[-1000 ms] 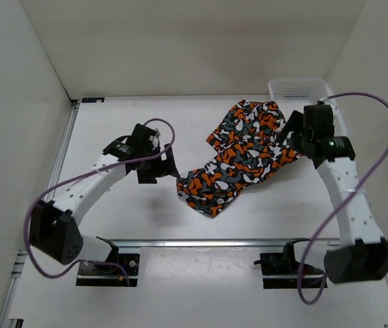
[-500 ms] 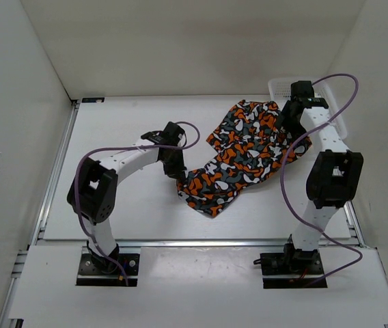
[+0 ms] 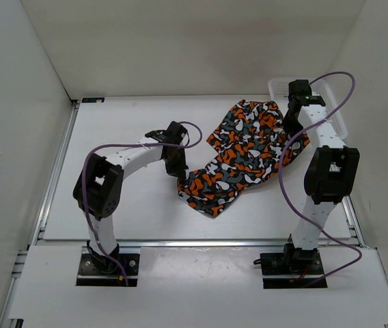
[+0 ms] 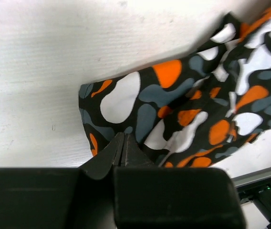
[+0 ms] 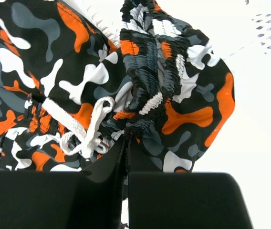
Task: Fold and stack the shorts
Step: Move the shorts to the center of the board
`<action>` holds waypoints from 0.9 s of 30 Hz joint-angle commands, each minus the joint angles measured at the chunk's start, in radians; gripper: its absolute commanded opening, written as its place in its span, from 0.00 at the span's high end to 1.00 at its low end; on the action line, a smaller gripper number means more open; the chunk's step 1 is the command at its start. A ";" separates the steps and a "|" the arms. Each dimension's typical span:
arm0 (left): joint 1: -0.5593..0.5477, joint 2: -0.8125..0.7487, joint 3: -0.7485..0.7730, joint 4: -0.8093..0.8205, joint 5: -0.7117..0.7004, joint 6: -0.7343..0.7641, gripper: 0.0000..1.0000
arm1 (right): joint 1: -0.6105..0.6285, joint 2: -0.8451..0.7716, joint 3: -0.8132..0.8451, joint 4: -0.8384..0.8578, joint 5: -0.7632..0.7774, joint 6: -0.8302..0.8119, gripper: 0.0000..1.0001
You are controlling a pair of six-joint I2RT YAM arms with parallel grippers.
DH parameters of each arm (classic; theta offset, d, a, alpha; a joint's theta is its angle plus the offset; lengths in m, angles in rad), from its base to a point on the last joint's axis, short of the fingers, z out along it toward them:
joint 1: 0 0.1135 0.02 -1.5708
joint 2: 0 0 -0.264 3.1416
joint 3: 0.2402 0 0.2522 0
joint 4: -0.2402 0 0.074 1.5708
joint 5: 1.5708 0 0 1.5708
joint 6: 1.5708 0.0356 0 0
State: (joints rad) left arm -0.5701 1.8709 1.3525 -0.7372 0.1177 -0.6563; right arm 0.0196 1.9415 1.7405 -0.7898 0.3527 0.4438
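left end effector (image 4: 124, 138) and right end effector (image 5: 127, 144) pinch shorts (image 3: 243, 154).

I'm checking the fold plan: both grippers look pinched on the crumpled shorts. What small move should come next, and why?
Probably open the left gripper and grip the shorts' corner afresh, while the right stays shut. The left gripper is shut on a hem corner of the shorts, the right gripper on the gathered waistband, and the fabric lies bunched, so a fresh grip on the corner should help flatten it for folding.

Shorts (image 4: 173, 105) partly outside both wrist views
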 commanded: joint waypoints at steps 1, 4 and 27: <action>0.024 -0.100 0.046 -0.013 -0.030 0.026 0.90 | -0.003 -0.099 0.054 -0.008 -0.014 -0.010 1.00; 0.050 -0.136 0.069 -0.037 -0.030 0.058 0.90 | -0.003 -0.134 0.054 -0.008 -0.029 -0.019 1.00; -0.127 -0.027 0.008 0.005 -0.073 0.139 0.90 | 0.008 -0.223 -0.079 0.023 -0.049 -0.008 1.00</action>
State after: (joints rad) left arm -0.7197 1.8549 1.2991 -0.7502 0.0525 -0.5499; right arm 0.0265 1.7802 1.6638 -0.7864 0.3279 0.4385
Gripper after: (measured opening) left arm 0.174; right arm 0.009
